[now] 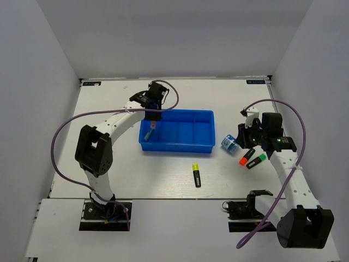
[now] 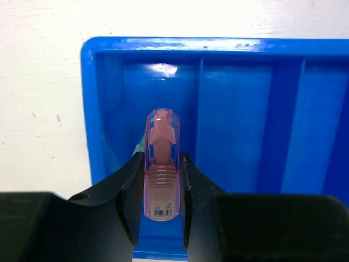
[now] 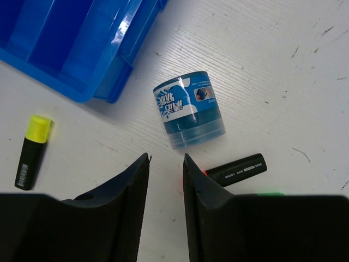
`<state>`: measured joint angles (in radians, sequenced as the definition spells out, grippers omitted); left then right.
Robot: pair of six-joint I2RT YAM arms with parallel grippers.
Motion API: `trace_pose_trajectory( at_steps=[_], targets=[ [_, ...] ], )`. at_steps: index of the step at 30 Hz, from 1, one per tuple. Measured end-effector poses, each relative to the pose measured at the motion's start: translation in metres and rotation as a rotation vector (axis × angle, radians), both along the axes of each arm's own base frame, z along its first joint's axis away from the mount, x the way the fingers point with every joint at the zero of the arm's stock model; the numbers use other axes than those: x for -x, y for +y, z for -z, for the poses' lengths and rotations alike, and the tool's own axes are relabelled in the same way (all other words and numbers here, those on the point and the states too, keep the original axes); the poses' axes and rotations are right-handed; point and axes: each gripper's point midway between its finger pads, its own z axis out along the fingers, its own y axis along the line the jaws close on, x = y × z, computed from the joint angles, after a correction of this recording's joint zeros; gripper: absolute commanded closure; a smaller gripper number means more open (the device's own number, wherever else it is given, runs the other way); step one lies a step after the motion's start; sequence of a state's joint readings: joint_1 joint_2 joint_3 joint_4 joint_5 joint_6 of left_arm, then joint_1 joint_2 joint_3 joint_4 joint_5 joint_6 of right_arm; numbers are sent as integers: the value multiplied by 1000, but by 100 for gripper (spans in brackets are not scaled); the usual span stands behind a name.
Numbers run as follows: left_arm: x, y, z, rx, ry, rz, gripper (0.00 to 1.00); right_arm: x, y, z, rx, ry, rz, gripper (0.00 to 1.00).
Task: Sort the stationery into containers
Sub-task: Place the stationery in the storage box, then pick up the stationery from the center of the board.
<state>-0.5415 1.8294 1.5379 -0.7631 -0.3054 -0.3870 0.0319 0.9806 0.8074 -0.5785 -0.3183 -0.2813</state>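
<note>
Two grippers: the left gripper [image 2: 162, 161] pinches a pink pen [image 2: 161, 183] over the blue tray [image 1: 177, 146]; the right gripper [image 3: 166, 161], slightly parted and empty, hangs near the table's right edge.

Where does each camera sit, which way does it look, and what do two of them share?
Top external: above and behind the bases, looking down on the table; left arm and right arm show.
Left wrist: on the left arm, looking into the blue tray; left gripper shut on a pink pen.
Right wrist: looking down at the blue-white roll; open right gripper shows.
Shared: all three see the tray.
</note>
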Motion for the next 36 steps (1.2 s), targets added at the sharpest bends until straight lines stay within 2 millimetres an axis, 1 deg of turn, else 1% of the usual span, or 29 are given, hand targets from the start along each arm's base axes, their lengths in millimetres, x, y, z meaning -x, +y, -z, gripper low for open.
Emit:
trace_pose_trajectory(
  at_steps=[1,2,3,4,5,6,7,9,11,13,16,17,19,20,21,23,25,26,28,30,33,36],
  targets=[
    [0,2,0,-7,2,1,64,0,0,0,0,0,0,63],
    [-1,4,0,-12,1,-1,60,0,0,0,0,0,0,57],
    [-1,6,0,-16,0,-2,48,0,0,0,0,1,1,38],
    [-1,8,0,-21,3,-1,43,0,0,1,-3,5,2,33],
    [-2,10,1,-25,5,-1,40,0,0,1,1,5,-1,30],
    [-2,10,1,-26,5,-1,37,0,0,2,2,5,-7,30],
    [-2,11,1,-28,6,0,30,0,1,2,2,7,-12,30],
    [-2,13,1,-33,10,1,29,1,2,3,-1,11,-20,31],
    [-2,14,2,-34,12,1,24,1,3,5,-6,19,-28,31],
    [-1,13,1,-29,14,7,22,1,3,9,-2,34,-35,31],
    [4,13,-3,-17,14,16,20,3,1,21,20,81,-48,25],
    [7,14,-6,-11,12,18,18,2,0,27,35,102,-53,19],
    [20,21,-17,5,-6,18,11,1,-3,40,69,140,-73,13],
    [29,27,-23,13,-18,17,7,0,-5,47,87,160,-88,11],
    [43,36,-32,23,-35,11,6,-2,-7,53,104,177,-100,10],
    [66,58,-47,51,-81,-17,1,-3,-10,64,130,211,-118,10],
    [92,89,-57,67,-119,-70,0,-5,-10,71,139,234,-135,10],
    [101,103,-58,73,-141,-100,0,-6,-10,72,140,238,-140,10],
    [121,130,-51,66,-145,-162,0,-8,-8,71,134,234,-151,10],
    [143,153,-33,47,-125,-221,0,-14,-5,67,133,223,-165,10],
    [172,171,-1,19,-62,-259,0,-29,-4,65,148,211,-195,10],
    [189,181,19,-6,2,-290,0,-43,-2,69,166,216,-237,10]
  ],
)
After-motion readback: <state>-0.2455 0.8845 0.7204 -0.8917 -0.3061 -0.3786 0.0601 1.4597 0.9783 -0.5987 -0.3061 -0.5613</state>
